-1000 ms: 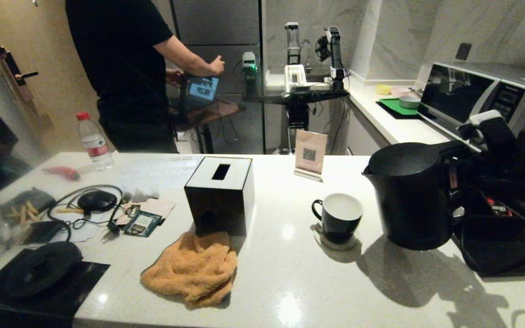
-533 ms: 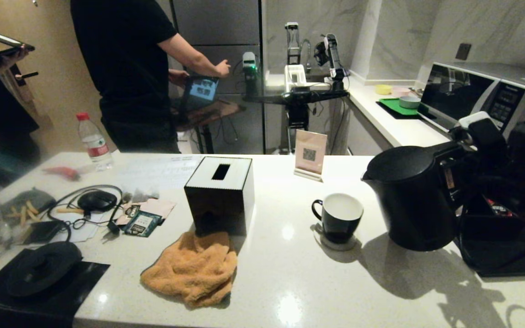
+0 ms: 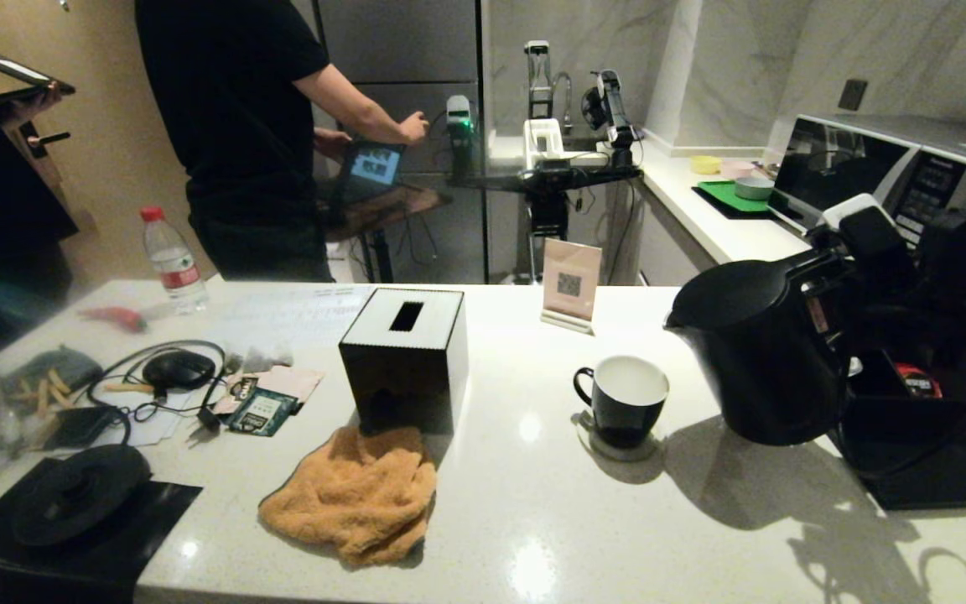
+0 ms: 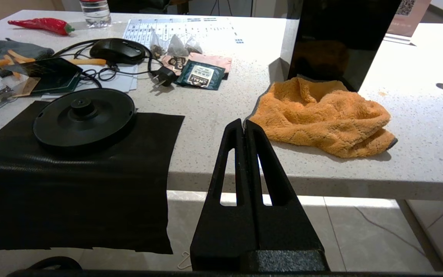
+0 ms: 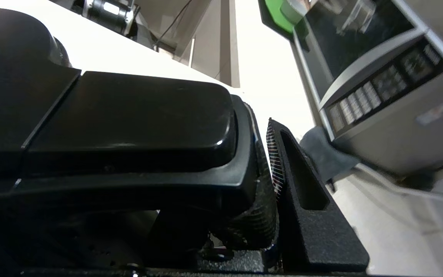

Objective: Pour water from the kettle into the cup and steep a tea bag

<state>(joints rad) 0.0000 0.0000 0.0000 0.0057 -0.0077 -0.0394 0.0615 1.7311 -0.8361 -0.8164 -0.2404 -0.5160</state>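
Kettle (image 3: 764, 352): matte black, lid shut, lifted clear of the counter (image 3: 533, 520) near its right edge, tilted with the spout toward the cup; contents not visible.
Cup (image 3: 622, 398): black mug, white inside, on a round coaster (image 3: 613, 446) just left of the kettle; handle on its left; whether it holds liquid cannot be told.
Right tool (image 5: 271, 169): clenched on the kettle's handle, one finger (image 5: 302, 192) showing beside it.
Left tool (image 4: 244, 127): fingers pressed together, holding nothing, hanging off the counter's near edge.
Tea bags (image 4: 177, 45): pale pouches at the left side, beside a dark green packet (image 4: 201, 75).
Counter: pale speckled stone; square black tissue box (image 3: 406, 356) mid-counter, orange cloth (image 3: 353, 495) in front of it, kettle base (image 3: 76, 495) on a black mat at the near left corner, bottle (image 3: 171, 262) at the far left.
Room: microwave (image 3: 894, 172) far right; a person (image 3: 240, 126) in black stands behind the counter.
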